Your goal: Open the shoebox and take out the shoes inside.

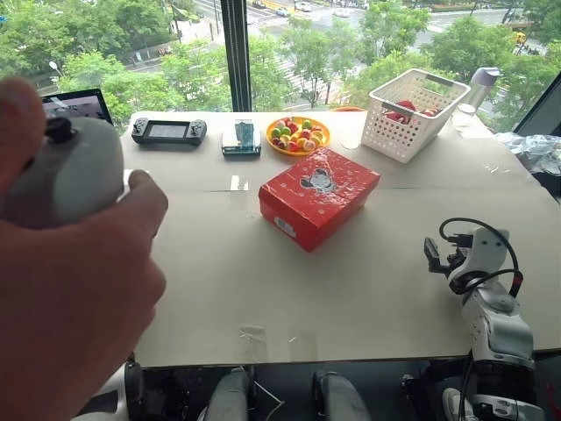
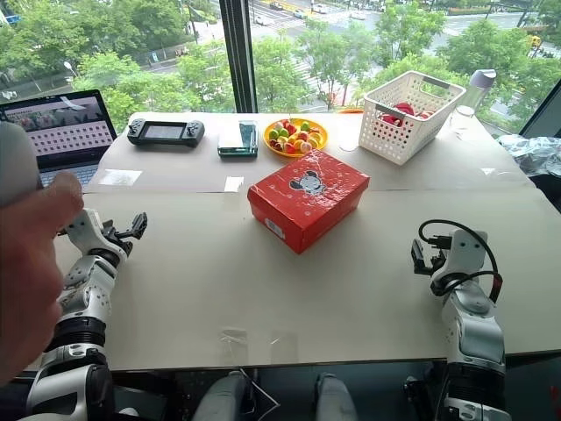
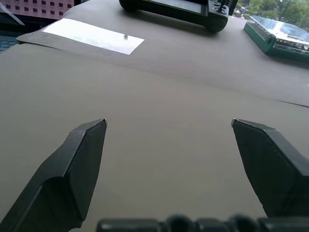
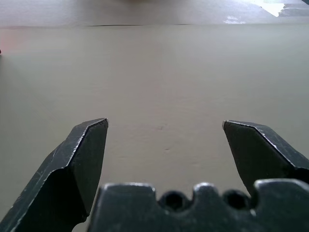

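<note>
Right now the shoebox (image 2: 308, 199) sits shut in the middle of the table (image 2: 289, 298), turned at an angle so one corner faces the robot, its white label on the near end and the cartoon figure showing on the lid. No shoes are to be seen with the lid down.

Both arms reach forward low over the table, one on either side of the box and well apart from it. The left gripper (image 2: 130, 230) points ahead toward the far side, its two black fingers spread wide with nothing between them; the left wrist view shows bare tabletop between the fingers (image 3: 79, 164), with a game console (image 3: 178, 9) and a teal device (image 3: 280, 36) beyond. The right gripper (image 2: 424, 256) also points forward, tilted slightly down, fingers (image 4: 82, 159) wide apart and empty over plain table.

Behind the box stand a yellow bowl of coloured balls (image 2: 294, 136) and a white basket (image 2: 412, 116). A laptop (image 2: 61, 132) lies at the far left. A person's hand (image 1: 70, 289) holding a grey-white object (image 1: 74, 180) is close to the camera on the left.
</note>
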Available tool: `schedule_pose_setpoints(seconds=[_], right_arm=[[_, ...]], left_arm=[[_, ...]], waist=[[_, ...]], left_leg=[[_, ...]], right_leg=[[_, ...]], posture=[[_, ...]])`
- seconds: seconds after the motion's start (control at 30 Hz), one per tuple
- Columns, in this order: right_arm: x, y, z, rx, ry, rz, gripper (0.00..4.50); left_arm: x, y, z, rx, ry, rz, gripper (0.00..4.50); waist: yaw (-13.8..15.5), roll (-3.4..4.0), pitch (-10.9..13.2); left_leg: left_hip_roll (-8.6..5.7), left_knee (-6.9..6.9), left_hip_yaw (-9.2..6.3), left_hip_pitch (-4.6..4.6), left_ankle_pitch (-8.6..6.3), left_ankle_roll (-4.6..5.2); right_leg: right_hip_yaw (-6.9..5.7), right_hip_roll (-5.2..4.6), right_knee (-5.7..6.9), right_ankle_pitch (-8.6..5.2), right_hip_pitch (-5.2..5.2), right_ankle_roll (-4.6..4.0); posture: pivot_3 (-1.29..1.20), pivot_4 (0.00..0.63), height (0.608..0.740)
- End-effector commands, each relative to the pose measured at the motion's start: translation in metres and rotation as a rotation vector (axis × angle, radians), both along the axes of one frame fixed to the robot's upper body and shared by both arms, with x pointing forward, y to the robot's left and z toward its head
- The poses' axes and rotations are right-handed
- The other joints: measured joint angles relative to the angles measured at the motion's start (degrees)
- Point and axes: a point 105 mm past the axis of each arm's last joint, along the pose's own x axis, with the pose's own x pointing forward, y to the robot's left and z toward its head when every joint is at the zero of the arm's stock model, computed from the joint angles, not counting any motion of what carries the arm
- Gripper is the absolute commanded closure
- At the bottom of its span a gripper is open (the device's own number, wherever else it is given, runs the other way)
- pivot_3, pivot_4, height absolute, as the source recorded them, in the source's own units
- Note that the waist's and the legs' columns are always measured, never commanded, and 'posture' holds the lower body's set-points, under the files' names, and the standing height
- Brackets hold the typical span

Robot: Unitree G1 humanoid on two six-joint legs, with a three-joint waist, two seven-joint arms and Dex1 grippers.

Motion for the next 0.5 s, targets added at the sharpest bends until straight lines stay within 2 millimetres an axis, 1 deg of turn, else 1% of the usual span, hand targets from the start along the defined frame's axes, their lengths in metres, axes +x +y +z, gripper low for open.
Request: schedule_pose_setpoints(seconds=[0.03,0.13,0.2,0.3,0.33,0.37,0.4,0.43,0.47,0.5], right_arm=[[0.001,-0.005,0.019,-0.019,-0.067,-0.015,0.0],[0.001,-0.006,0.017,-0.019,-0.052,-0.017,0.0],[0.001,-0.001,0.012,-0.025,0.001,0.019,0.0],[0.001,0.018,0.014,-0.012,0.038,0.14,0.0],[0.001,0.028,0.015,-0.005,0.055,0.198,0.0],[-0.002,0.049,0.018,-0.004,0.08,0.323,0.0],[-0.006,0.064,0.019,-0.004,0.102,0.41,0.0],[-0.013,0.087,0.026,-0.005,0.11,0.544,0.0],[-0.02,0.104,0.032,-0.008,0.107,0.64,0.5],[-0.026,0.12,0.041,-0.001,0.097,0.731,0.7]], left_arm=[[0.003,-0.005,0.01,0.0,-0.032,-0.028,0.03],[0.005,-0.014,0.004,0.008,-0.014,-0.068,0.03],[0.008,-0.022,0.007,0.034,-0.01,-0.154,0.03],[0.011,-0.056,0.017,0.165,0.007,-0.45,0.03],[0.01,-0.065,0.019,0.21,0.018,-0.533,0.03],[0.009,-0.075,0.027,0.245,0.015,-0.642,0.03],[0.007,-0.082,0.032,0.263,0.014,-0.712,0.03],[0.003,-0.094,0.041,0.295,0.0,-0.823,0.03],[0.0,-0.102,0.047,0.319,-0.01,-0.905,0.57],[-0.001,-0.11,0.053,0.335,-0.013,-0.965,0.77]], waist=[[0.0,0.0,0.0],[0.06,0.0,0.0],[0.08,0.0,0.0],[0.07,0.0,0.0],[0.04,0.0,0.0],[0.02,0.0,0.0],[0.03,0.0,0.0],[0.03,0.0,0.0],[0.03,0.0,0.0],[0.04,0.0,0.0]], left_leg=[[0.0,0.0,0.0,0.0,0.0,0.0],[0.0,0.0,0.0,0.0,0.0,0.0],[0.0,0.0,0.0,-0.01,0.0,0.0],[0.0,-0.01,0.01,-0.02,0.0,0.0],[0.0,-0.02,0.01,-0.06,0.0,0.0],[0.0,-0.03,0.01,-0.06,0.0,0.0],[0.01,-0.05,0.01,-0.05,0.0,0.0],[0.02,-0.08,0.03,-0.12,0.0,0.0],[0.07,-0.1,0.02,-0.11,0.0,0.0],[0.08,-0.12,-0.01,-0.12,0.0,0.0]], right_leg=[[0.0,0.0,0.0,0.0,0.0,0.0],[0.0,0.0,0.0,0.0,0.01,0.0],[-0.01,0.0,-0.01,0.0,0.0,0.0],[-0.02,0.0,-0.01,0.0,-0.02,0.0],[-0.03,0.0,-0.02,0.0,-0.05,0.0],[-0.03,0.0,-0.02,0.0,-0.06,0.0],[-0.02,-0.01,-0.01,0.0,-0.06,-0.01],[-0.01,-0.02,0.0,0.0,-0.14,-0.01],[-0.01,-0.03,-0.01,-0.01,-0.16,-0.02],[0.04,-0.05,0.01,-0.01,-0.23,-0.02]], posture=[[0.0,0.15,0.74],[0.0,0.15,0.74],[0.0,0.15,0.74],[0.0,0.15,0.74],[0.0,0.15,0.74],[0.0,0.15,0.74],[0.0,0.15,0.74],[0.0,0.15,0.74],[0.0,0.15,0.74],[0.0,0.15,0.74]])
